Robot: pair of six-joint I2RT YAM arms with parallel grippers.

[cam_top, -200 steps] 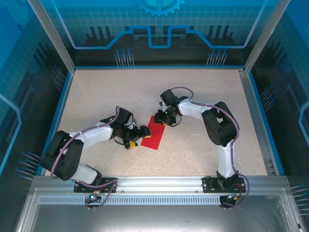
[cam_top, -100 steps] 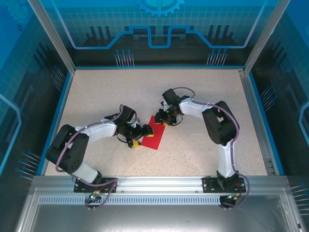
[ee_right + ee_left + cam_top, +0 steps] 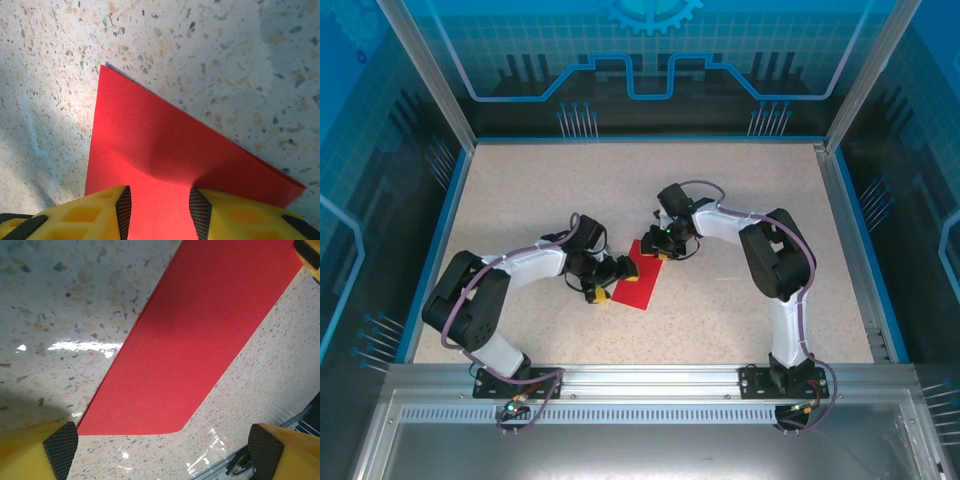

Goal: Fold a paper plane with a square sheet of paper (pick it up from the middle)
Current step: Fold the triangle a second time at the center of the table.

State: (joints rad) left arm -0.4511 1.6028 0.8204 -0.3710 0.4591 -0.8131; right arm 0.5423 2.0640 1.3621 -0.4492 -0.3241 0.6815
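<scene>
Top external: paper [image 3: 638, 285] on speckled table [image 3: 520, 190]

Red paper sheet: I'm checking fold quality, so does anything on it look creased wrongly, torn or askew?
The thin red paper puckers slightly just ahead of the right gripper, which rests on it on the speckled table. Otherwise it lies flat with straight edges; no tear shows.
</scene>
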